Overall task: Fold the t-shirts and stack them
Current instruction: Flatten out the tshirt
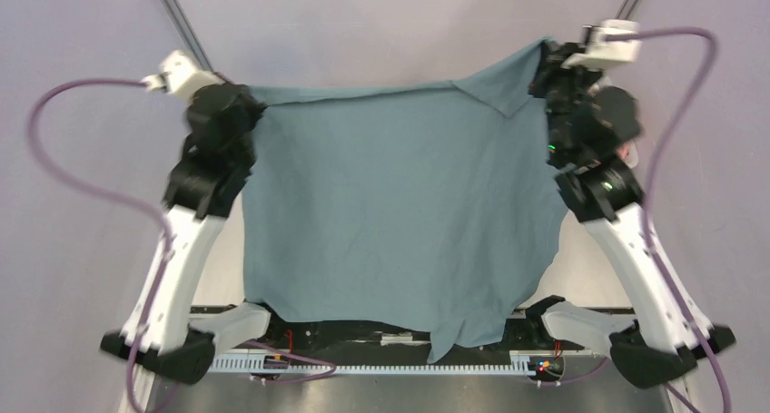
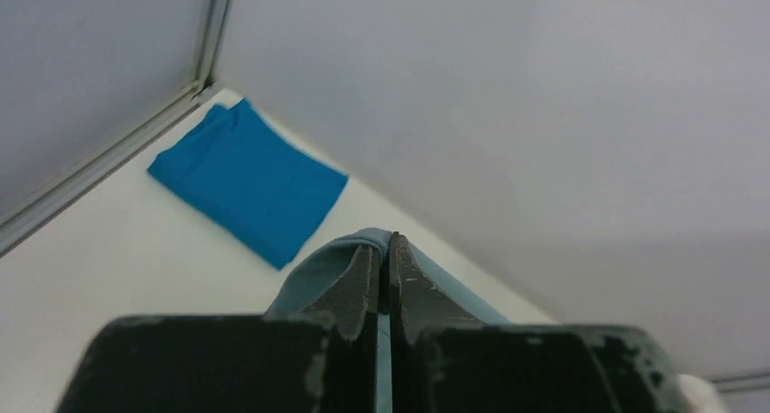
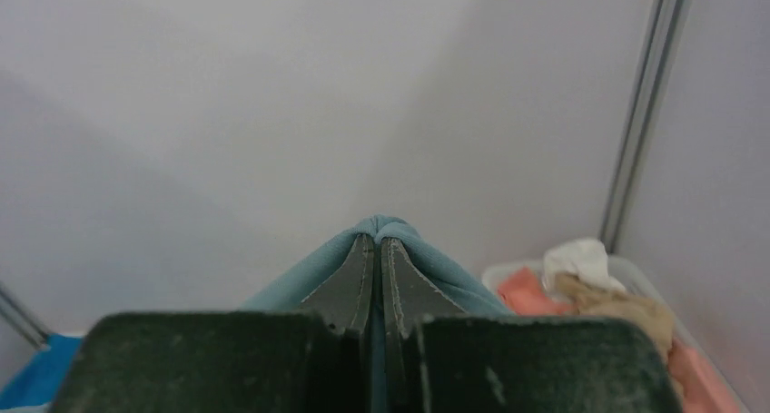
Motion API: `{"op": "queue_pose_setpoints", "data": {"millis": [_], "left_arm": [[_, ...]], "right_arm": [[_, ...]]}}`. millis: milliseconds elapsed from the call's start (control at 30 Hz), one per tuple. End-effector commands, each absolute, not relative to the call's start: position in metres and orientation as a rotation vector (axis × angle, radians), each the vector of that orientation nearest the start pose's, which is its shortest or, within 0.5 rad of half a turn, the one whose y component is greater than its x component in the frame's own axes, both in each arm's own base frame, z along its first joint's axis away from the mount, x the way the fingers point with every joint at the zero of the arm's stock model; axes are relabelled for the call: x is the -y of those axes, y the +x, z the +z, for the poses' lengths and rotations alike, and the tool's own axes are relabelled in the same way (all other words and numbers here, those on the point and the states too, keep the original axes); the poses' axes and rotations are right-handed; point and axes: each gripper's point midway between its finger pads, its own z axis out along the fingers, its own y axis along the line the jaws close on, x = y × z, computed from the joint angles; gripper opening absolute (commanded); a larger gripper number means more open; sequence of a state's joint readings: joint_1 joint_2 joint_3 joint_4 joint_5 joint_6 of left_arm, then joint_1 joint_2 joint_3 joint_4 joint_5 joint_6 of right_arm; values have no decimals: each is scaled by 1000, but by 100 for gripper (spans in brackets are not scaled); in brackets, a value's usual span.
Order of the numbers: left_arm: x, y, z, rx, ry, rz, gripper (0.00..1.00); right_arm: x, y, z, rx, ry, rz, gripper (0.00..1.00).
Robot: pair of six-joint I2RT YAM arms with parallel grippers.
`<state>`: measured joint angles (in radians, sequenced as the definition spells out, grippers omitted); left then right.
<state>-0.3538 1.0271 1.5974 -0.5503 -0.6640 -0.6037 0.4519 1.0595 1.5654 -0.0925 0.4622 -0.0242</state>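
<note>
Two corners of the grey-blue t-shirt are pinched by the left jaws and right jaws, and it is held spread above the table. Either thin pinch could be lost under added tension, and the shirt dropped crumpled.

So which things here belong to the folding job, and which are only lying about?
Part of the job:
- grey-blue t-shirt, pinched by the left gripper and the right gripper
- folded bright blue t-shirt
- salmon-pink shirt, white shirt, tan shirt, heaped together

Only lying about:
- white tub holding those three
- purple cables
- metal frame post
</note>
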Motion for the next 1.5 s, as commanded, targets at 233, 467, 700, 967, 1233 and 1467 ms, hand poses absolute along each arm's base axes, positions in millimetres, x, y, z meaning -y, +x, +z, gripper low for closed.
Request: {"op": "queue_pose_setpoints", "data": {"millis": [233, 467, 700, 967, 1233, 1467], "left_arm": [[9, 479, 240, -1866, -822, -89, 2], [17, 541, 149, -2038, -834, -128, 2], [20, 591, 106, -2096, -829, -134, 2], [32, 666, 109, -1993, -816, -240, 22], [48, 693, 149, -1910, -809, -402, 78], [83, 660, 211, -1905, -661, -451, 80]], "right_arm": [[-61, 456, 338, -1557, 233, -122, 0], [-86, 515, 245, -1705, 147, -117, 0], [-94, 570, 194, -1768, 149, -135, 0], [-78, 661, 179, -1662, 238, -132, 12], [-88, 694, 208, -1597, 131, -2, 85], [-96, 634, 218, -1661, 70, 95, 98]]}}
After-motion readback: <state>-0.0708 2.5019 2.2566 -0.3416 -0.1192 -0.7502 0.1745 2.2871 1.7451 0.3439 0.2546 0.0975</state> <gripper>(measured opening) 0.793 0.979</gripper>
